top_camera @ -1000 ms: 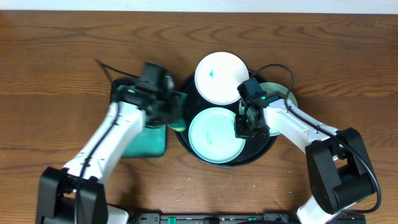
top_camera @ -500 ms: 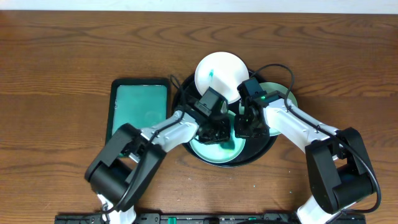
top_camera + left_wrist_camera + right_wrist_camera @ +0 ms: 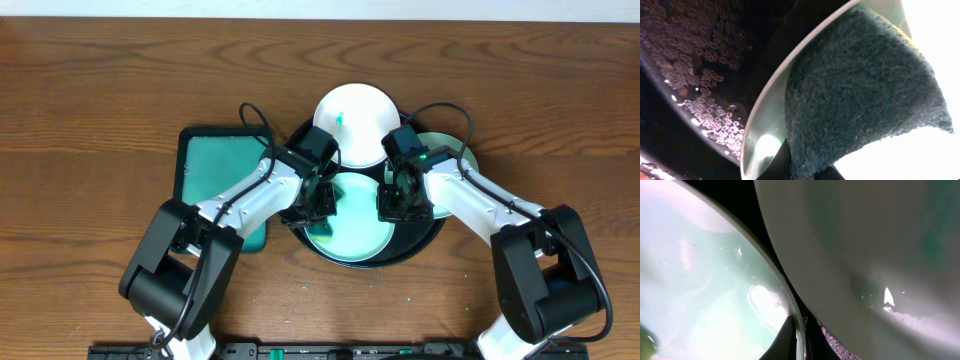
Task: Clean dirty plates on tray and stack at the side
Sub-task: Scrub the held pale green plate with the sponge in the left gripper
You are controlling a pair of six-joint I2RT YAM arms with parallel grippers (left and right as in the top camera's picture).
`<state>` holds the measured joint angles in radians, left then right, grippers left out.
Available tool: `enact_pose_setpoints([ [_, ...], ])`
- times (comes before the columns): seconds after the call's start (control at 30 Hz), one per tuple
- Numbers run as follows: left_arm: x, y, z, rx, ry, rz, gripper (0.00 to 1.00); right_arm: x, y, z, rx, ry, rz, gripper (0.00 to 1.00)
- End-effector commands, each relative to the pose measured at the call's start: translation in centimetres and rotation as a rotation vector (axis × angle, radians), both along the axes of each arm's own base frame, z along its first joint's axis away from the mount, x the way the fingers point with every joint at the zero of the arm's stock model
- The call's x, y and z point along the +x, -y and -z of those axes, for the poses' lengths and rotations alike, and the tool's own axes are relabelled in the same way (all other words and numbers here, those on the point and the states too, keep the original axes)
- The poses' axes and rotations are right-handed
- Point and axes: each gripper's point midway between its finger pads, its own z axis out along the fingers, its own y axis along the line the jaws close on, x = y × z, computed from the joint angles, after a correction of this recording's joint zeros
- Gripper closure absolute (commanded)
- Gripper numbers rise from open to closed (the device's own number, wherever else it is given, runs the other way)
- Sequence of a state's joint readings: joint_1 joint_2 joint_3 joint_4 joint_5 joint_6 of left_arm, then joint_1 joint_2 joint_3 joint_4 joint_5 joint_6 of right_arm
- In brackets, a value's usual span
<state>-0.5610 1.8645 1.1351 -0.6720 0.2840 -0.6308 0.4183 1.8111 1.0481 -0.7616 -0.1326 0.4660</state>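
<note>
The black round tray (image 3: pixel 422 242) holds a pale teal plate (image 3: pixel 352 232). A white plate (image 3: pixel 355 118) with a small teal smear rests on the tray's far rim. A third plate (image 3: pixel 452 152) lies at the right, partly under my right arm. My left gripper (image 3: pixel 322 200) is shut on a dark green scouring sponge (image 3: pixel 860 90), which lies on the teal plate's left edge (image 3: pixel 765 125). My right gripper (image 3: pixel 395 205) is shut on that plate's right rim (image 3: pixel 715 280), one finger on each side of it (image 3: pixel 801 335). The neighbouring plate (image 3: pixel 865 245) is close beside it.
A rectangular teal tray with a black edge (image 3: pixel 215 170) lies left of the black tray, partly under my left arm. The black tray's floor is wet with soap bubbles (image 3: pixel 700 75). Brown wooden table (image 3: pixel 100 80) lies all round.
My left arm came from the teal tray at the left onto the teal plate with the sponge, swept to its middle, then back to its left edge. The right arm has not moved.
</note>
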Motion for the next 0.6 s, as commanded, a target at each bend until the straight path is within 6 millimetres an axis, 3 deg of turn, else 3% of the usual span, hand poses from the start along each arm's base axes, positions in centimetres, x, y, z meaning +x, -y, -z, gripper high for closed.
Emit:
enact_pose_setpoints([
  [0.0, 1.8, -4.4, 1.8, 0.21, 0.073, -0.01, 0.93, -1.3, 2.2, 2.7, -0.113, -0.06, 0.004, 0.99],
  [0.1, 1.4, -1.6, 1.6, 0.052, 0.034, -0.001, 0.93, -1.4, 2.2, 2.7, -0.115, -0.063, 0.003, 0.99],
  [0.2, 0.5, 4.0, 0.7, -0.238, -0.024, 0.048, 0.93, -1.4, 2.2, 2.7, -0.115, -0.064, 0.004, 0.99],
  [0.33, -1.4, 8.3, 0.7, -0.398, -0.08, 0.137, 0.93, -1.5, 2.3, 2.7, -0.117, -0.068, 0.004, 0.99],
  [0.57, -6.0, 12.2, 1.0, -0.496, -0.195, 0.253, 0.93, -1.6, 2.3, 2.7, -0.119, -0.073, 0.003, 0.99],
])
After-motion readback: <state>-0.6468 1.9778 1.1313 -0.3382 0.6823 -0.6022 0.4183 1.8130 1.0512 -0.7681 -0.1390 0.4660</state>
